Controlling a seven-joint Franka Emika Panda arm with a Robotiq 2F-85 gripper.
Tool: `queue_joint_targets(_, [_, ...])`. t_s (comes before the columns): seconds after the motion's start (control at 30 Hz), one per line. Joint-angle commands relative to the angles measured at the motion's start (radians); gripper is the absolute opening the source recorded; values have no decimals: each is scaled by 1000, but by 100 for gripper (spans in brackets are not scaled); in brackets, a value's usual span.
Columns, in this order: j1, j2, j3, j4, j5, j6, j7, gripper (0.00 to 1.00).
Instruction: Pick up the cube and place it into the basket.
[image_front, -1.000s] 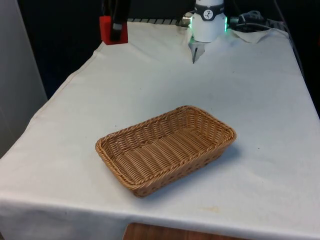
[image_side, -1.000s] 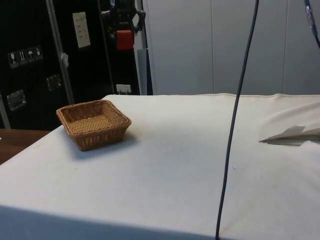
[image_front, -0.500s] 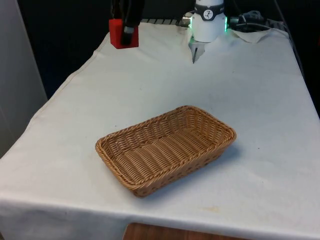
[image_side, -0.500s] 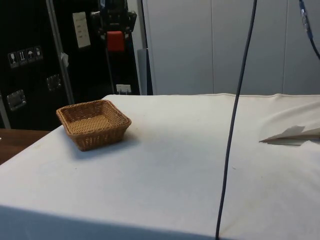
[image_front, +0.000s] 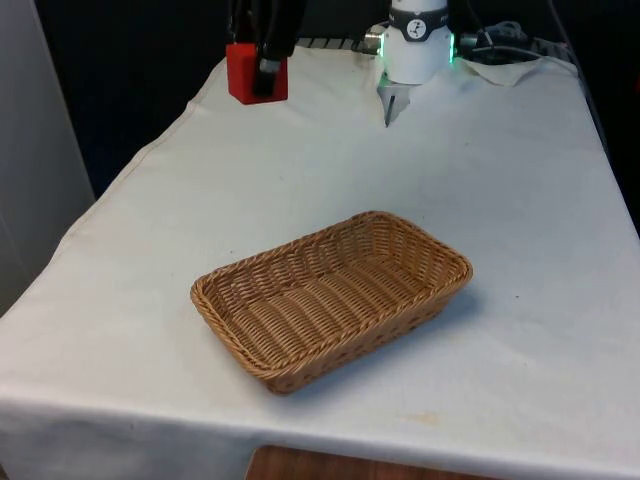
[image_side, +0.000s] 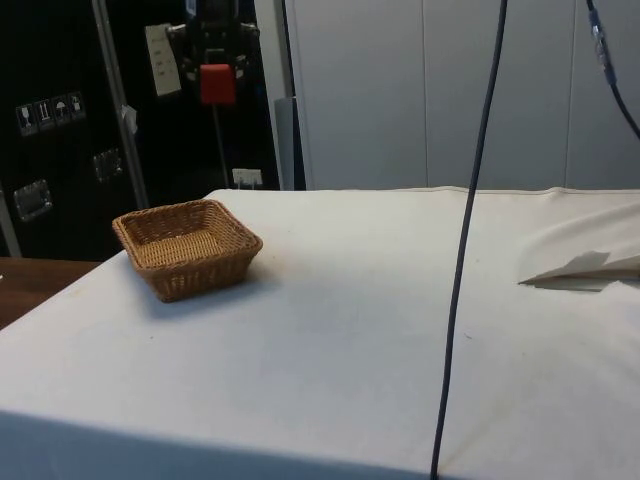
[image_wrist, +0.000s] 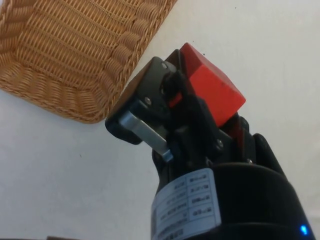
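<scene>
The claw (image_front: 268, 70) grips the red cube (image_front: 255, 74) high above the tabletop (image_front: 520, 200) and has carried it nearer the basket (image_front: 330, 296) over the last second; lowering and release remain.

gripper (image_side: 216, 75) clamped on red cube (image_side: 216, 84), high above table (image_side: 350, 330), over and behind wicker basket (image_side: 187, 248)

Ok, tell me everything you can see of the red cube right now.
The cube is plain red, solid-looking, with flat matte faces and sharp edges. The black pincer holds it clamped between its fingers, high in the air, touching nothing else. In the side view it hangs well above the wicker basket, roughly over it; in the wrist view the basket's rim lies just beside it, below.
</scene>
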Motion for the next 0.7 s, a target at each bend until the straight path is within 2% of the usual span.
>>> queue_joint_targets(0.0, [0, 1, 1, 2, 0, 0, -3, 0])
queue_joint_targets(0.2, [-4, 12, 12, 17, 9, 5, -42, 0])
queue_joint_targets(0.27, [0, 11, 6, 14, 0, 3, -35, 0])
queue_joint_targets(0.3, [-4, 13, 13, 19, 10, 7, -53, 0])
queue_joint_targets(0.5, [-7, 23, 16, 30, 14, 10, -92, 0])
queue_joint_targets(0.53, [-7, 26, 16, 33, 15, 11, -98, 0])
queue_joint_targets(0.57, [-1, 23, 8, 29, 3, 7, -84, 0])
queue_joint_targets(0.6, [-7, 28, 16, 36, 15, 11, -104, 0])
queue_joint_targets(0.67, [-8, 35, 17, 43, 17, 11, -116, 0])
